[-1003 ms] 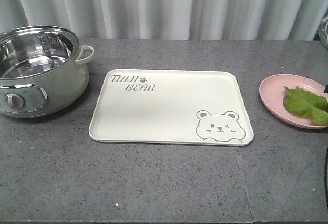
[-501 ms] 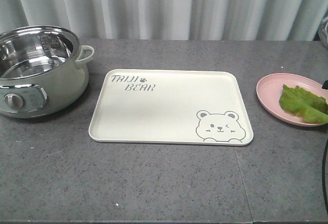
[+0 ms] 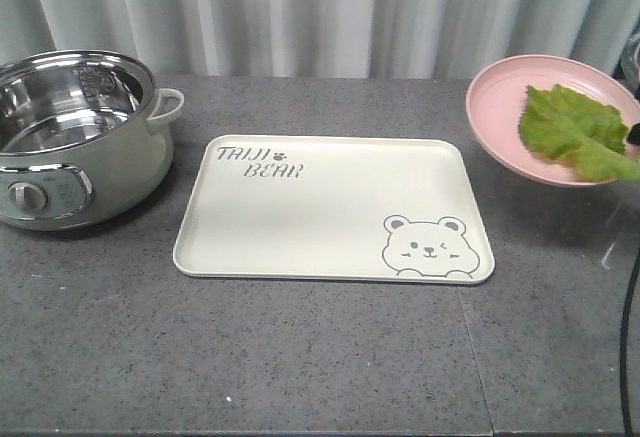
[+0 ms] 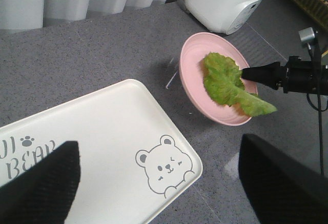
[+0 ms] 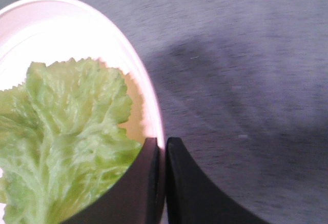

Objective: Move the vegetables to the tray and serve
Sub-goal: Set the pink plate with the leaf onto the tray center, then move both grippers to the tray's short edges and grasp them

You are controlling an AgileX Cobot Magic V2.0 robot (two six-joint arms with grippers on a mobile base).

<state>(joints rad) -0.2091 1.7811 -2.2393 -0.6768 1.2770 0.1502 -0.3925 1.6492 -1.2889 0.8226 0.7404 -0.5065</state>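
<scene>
The cream tray (image 3: 320,207) with the bear drawing lies flat at the table's middle; it also shows in the left wrist view (image 4: 92,131). The green lettuce leaf (image 3: 575,132) lies on the round pink plate (image 3: 500,107). The plate hangs in the air at the right, above the table and tilted toward the tray. My right gripper (image 5: 165,144) is shut on the plate's rim (image 5: 148,106), next to the leaf (image 5: 66,131). The left wrist view shows this grip (image 4: 256,73) too. My left gripper (image 4: 159,183) is open and empty high up, well back from the tray's bear corner.
A pale green electric pot (image 3: 80,137) with a steel bowl stands at the left of the grey table. A white appliance (image 4: 220,3) stands behind the plate. A curtain hangs along the table's far edge.
The pink plate with the leaf has risen off the table, moved a little left and tilted toward the tray. The tray and pot have not moved.
</scene>
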